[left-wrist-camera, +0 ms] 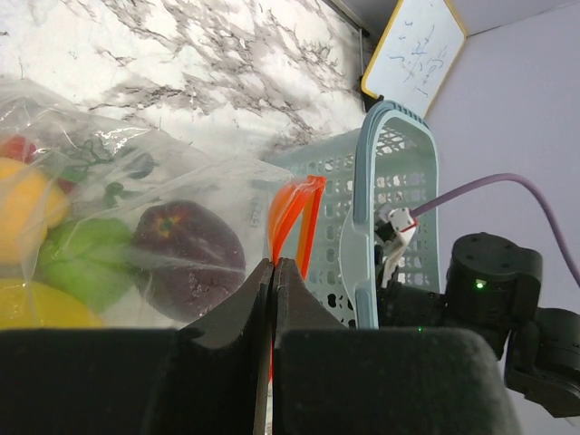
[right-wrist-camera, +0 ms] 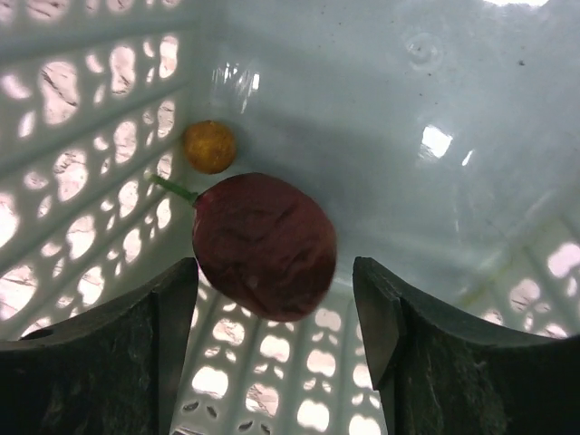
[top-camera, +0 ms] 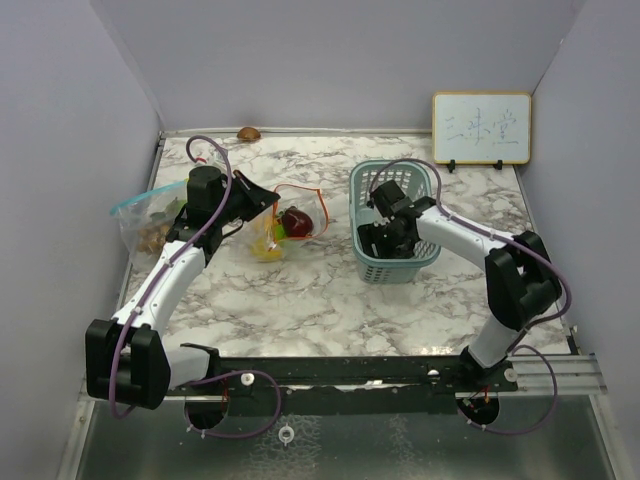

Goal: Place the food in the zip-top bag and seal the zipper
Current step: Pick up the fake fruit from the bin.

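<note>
As the right claw [right-wrist-camera: 275, 276] gapes, dark red fruit [right-wrist-camera: 263, 243] lies between its jaws.

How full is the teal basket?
Not empty: a dark red fruit and a small orange fruit lie on the basket floor.

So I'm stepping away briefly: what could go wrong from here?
The right gripper sits off-centre around the dark red fruit, by the basket wall; closing could squeeze it out sideways. The left gripper pinches the zip-top bag by its orange edge alone; it might slip free or sag shut.
</note>
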Available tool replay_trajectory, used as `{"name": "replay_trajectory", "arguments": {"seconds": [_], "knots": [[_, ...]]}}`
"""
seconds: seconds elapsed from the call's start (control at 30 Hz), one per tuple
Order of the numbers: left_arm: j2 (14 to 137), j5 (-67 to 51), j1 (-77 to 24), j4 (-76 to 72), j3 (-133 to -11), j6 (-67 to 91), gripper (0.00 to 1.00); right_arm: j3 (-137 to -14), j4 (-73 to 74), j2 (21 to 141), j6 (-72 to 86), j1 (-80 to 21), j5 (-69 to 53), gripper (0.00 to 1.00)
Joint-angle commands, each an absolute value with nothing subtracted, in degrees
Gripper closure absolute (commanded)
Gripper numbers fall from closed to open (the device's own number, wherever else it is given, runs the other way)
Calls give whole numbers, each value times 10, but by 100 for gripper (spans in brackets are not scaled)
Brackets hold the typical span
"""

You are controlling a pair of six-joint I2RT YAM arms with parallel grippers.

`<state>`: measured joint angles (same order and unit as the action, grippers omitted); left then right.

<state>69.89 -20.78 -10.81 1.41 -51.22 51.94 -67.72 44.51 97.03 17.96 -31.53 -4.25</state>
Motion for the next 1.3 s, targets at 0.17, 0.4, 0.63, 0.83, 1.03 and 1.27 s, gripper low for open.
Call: {"name": "replay_trajectory", "arguments": {"seconds": [0.17,0.4,0.63,0.83,1.03,1.27], "knots": [[700,-212,-104,12,-535,514,100,-653,349,1025,166,-316,-80,36],[697,-206,-104,19,-542,508,100,-684,367,1007,152,-316,-36,69],[696,-211,-104,17,-549,509,100,-729,403,925,140,-316,34,74],[691,-218,-105,13,-540,513,100,-795,383,856,128,-316,6,77],[681,-219,-105,11,-530,516,100,-869,320,835,127,-316,-123,80],[678,-223,-105,6,-528,524,100,-873,200,891,196,-347,-248,83]]}}
